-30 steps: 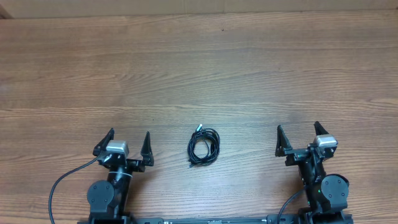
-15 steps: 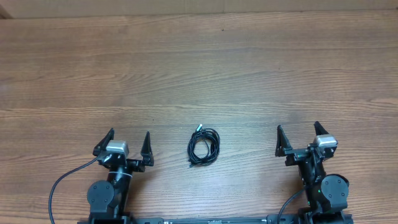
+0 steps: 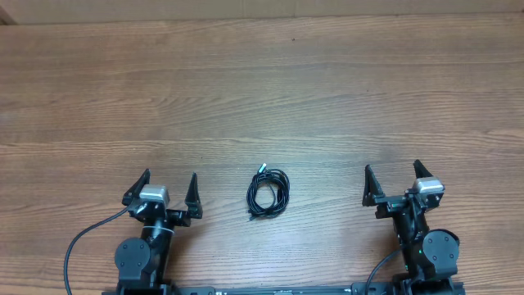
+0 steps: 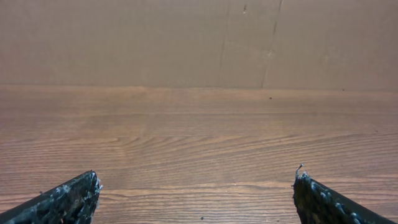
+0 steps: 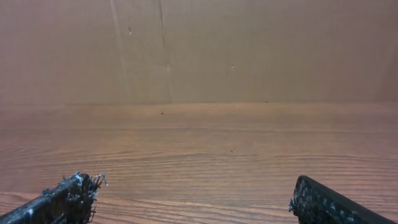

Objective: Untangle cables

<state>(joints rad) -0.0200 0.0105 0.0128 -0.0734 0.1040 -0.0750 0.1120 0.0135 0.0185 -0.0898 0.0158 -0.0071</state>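
A small black cable [image 3: 268,194] lies coiled in a tangled bundle on the wooden table [image 3: 262,90], near the front middle in the overhead view. My left gripper [image 3: 171,182] is open and empty to the left of the cable, well apart from it. My right gripper [image 3: 392,174] is open and empty to the right of it, also apart. In the left wrist view my left gripper [image 4: 196,180] shows only bare wood between its fingertips [image 4: 74,190]. In the right wrist view my right gripper [image 5: 198,186] also frames bare wood. The cable is out of both wrist views.
A brown cardboard wall [image 4: 199,40] stands along the table's far edge, also seen in the right wrist view [image 5: 199,50]. Each arm's own black supply cable [image 3: 78,246] trails near the front edge.
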